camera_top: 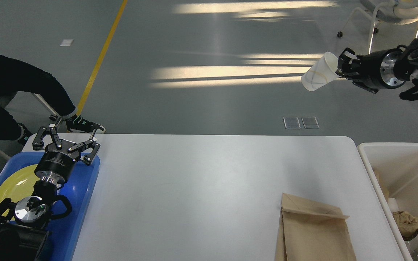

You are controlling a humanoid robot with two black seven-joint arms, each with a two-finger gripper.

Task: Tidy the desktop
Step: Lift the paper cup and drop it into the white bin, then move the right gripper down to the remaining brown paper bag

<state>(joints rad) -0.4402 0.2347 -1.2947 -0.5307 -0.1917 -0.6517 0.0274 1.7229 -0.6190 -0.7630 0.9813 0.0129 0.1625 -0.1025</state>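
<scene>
The right gripper is clamped on the rim of a white paper cup, holding it tipped on its side high in the air, beyond the far edge of the desktop and above its far right corner. The left gripper hangs with its fingers spread and nothing in them, over the blue tray that sits at the desktop's left end; a yellow plate lies in that tray. On the desktop itself only a brown paper bag remains, near its front right edge. The white bin stands just off its right end, with crumpled waste inside. The likely trouble: the pinch is on a thin rim only, so the cup could buckle or slip and drop to the floor beyond the desktop, missing the bin. Any dregs inside could spill, since it is tilted.
</scene>
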